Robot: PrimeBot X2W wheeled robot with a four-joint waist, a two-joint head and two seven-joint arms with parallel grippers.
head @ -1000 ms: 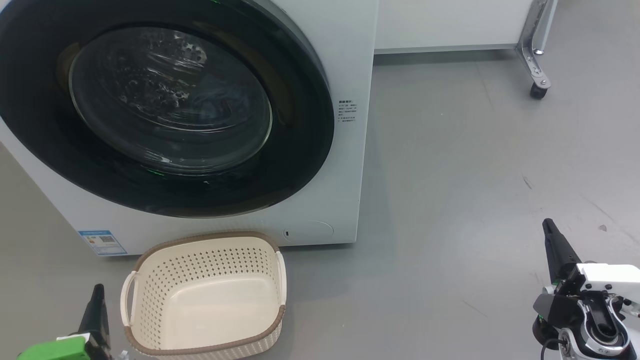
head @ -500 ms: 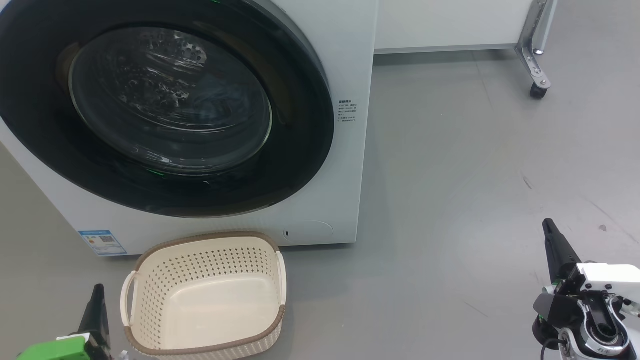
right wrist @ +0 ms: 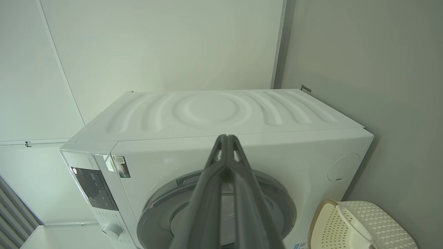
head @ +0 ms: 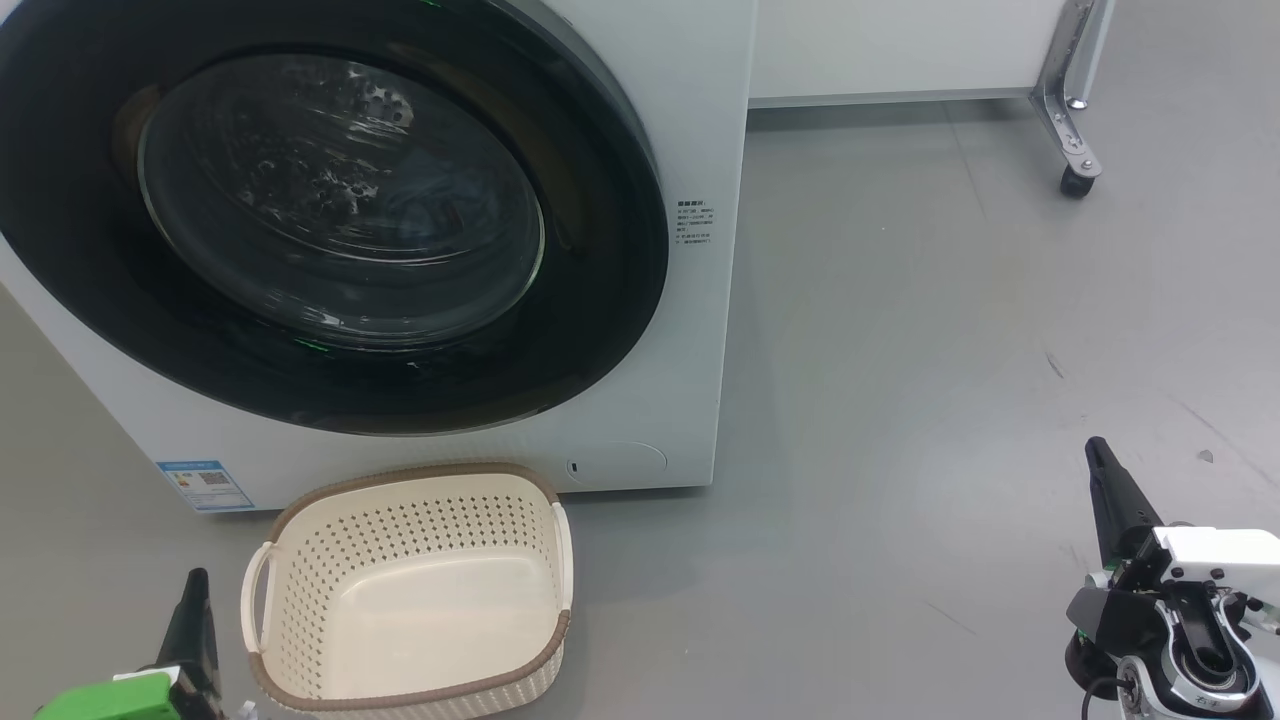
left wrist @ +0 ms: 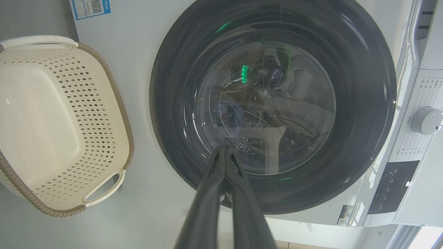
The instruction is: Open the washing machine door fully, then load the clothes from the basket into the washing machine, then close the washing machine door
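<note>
Both arms hang low and back from the work. The washing machine (head: 700,100) fills the upper left of the head view, and its door (head: 340,200) sits shut, black rim flush against the white front. Behind the glass, a dim bluish patch (left wrist: 230,110) lies low in the drum; it's too murky to say more.

Down on the grey floor (head: 900,400), the basket (head: 440,530) stands right in front of the machine, below the door's lower edge and beside the small blue label (head: 205,485). Its smooth cream bottom shows bare.

The left pincer (head: 197,582) is at the lower left, fingers pressed together and gripping nothing. It is just beside the basket's left handle but apart from it. The door is well above and ahead of it. In the left wrist view those joined fingers line up with the lower part of the glass.

Over to the right pincer (head: 1097,447): fingers together as well, nothing between them. It hangs over open floor, well apart from both basket and machine. In its own wrist view the tips point at the machine's upper front, with the door's rim below them and the basket off to one side.
</note>
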